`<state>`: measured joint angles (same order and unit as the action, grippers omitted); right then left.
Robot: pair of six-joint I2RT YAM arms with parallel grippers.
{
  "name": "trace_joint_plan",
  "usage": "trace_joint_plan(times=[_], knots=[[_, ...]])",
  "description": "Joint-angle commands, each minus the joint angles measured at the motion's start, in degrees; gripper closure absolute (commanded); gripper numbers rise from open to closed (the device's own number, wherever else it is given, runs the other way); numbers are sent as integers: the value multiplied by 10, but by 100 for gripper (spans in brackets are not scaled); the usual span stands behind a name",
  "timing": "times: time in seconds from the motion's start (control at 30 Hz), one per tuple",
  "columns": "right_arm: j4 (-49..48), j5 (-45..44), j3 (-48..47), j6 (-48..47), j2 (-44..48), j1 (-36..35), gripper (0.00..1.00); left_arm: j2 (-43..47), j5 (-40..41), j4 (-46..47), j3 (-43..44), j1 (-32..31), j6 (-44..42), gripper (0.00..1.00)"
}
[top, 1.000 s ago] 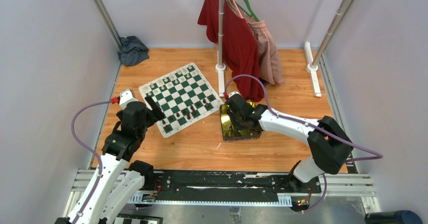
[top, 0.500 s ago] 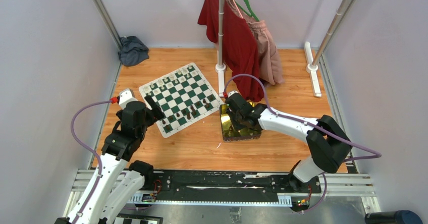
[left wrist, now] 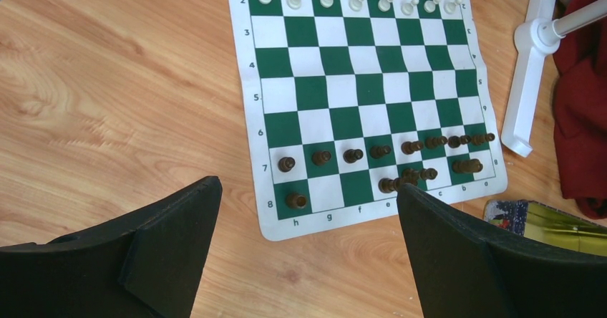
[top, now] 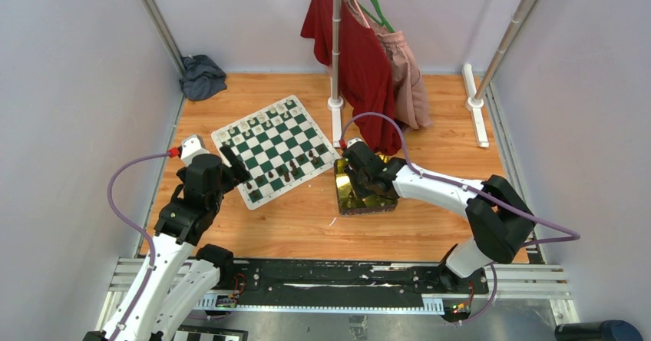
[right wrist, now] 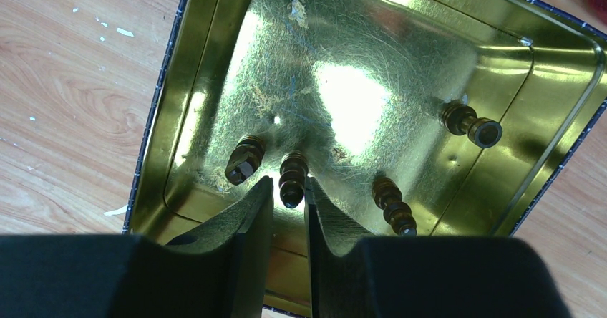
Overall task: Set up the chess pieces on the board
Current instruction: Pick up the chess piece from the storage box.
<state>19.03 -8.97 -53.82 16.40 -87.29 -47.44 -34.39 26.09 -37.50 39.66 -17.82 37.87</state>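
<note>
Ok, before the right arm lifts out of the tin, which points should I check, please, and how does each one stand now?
1. Right hand closed on one piece: ok, its fingers clamp the middle dark piece in the tin.
2. Neighbour clear of the fingers: cannot tell, the neighbouring dark piece lies very close to one finger.
3. Free squares on the board: ok, g8 and f8 are empty.
4. Left hand free: ok, open, holding nothing.
5. Grip firm enough for lifting: cannot tell.
</note>
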Motion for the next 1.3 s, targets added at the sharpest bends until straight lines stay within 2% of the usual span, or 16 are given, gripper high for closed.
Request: trace_joint_plan(times=[0.0, 0.63, 0.9, 1.13, 1.27], knots=[[6, 1, 9, -2, 5, 9, 73, 2, 6, -4, 8, -5, 1, 0], [5, 4, 21, 0, 14, 12, 74, 3, 4, -4, 8, -5, 7, 0], [8, 4, 18, -7, 18, 14, 91, 3, 6, -4, 5, -5, 10, 0], [22, -2, 2, -13, 30, 16, 100, 8, 9, -5, 2, -5, 10, 0], [32, -5, -7, -18, 37, 16, 100, 10, 10, -6, -1, -5, 10, 0]])
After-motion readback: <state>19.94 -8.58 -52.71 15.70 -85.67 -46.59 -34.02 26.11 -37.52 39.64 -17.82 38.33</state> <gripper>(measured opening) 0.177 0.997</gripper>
